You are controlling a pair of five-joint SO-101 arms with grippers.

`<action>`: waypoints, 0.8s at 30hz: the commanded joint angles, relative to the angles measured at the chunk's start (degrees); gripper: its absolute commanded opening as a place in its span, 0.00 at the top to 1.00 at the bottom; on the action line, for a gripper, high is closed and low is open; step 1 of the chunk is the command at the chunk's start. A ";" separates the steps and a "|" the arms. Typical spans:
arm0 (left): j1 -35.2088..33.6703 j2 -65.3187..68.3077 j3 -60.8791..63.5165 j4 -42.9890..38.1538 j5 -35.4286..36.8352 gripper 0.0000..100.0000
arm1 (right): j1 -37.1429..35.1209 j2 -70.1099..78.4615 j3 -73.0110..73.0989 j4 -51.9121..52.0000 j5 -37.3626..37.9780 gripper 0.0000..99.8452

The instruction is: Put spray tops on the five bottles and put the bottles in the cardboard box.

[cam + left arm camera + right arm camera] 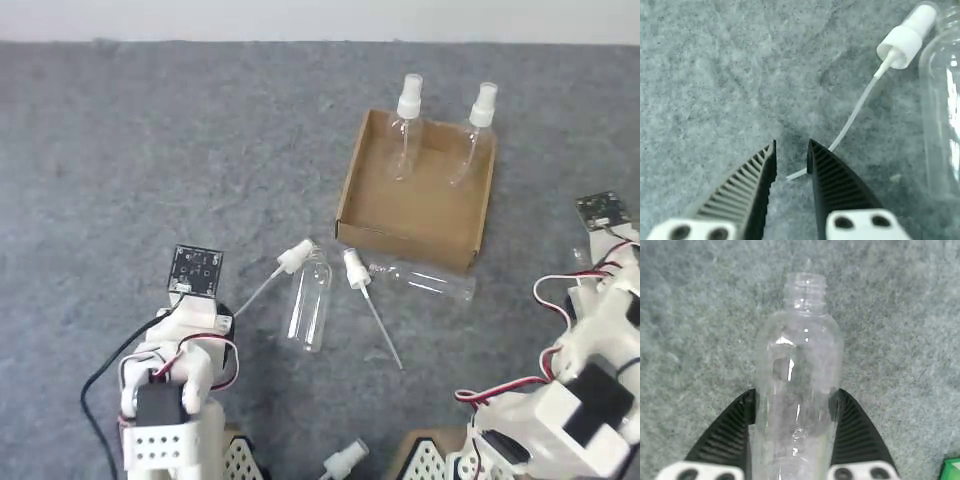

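Observation:
Two bottles with spray tops [408,135] [476,135] stand in the cardboard box [410,215]. On the mat in front of the box lie two uncapped clear bottles [310,298] [425,283] and two loose spray tops [295,257] [355,270]. My left gripper [790,147] is mostly shut, low over the mat, with the thin tube's [855,112] end between its fingertips. That tube's spray top [905,36] lies beside a bottle [942,100]. My right gripper [792,407] is shut on an uncapped clear bottle [797,370], its neck pointing away from the wrist.
A third loose spray top [345,460] lies at the near edge between the two arm bases. The left arm [180,360] is at the near left, the right arm [590,390] at the near right. Grey mat [150,150] stretches bare to the left of the box.

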 commanded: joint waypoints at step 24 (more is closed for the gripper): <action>-0.09 -0.97 -0.66 0.09 0.09 0.91 | -4.09 -0.92 3.69 -0.84 0.79 0.99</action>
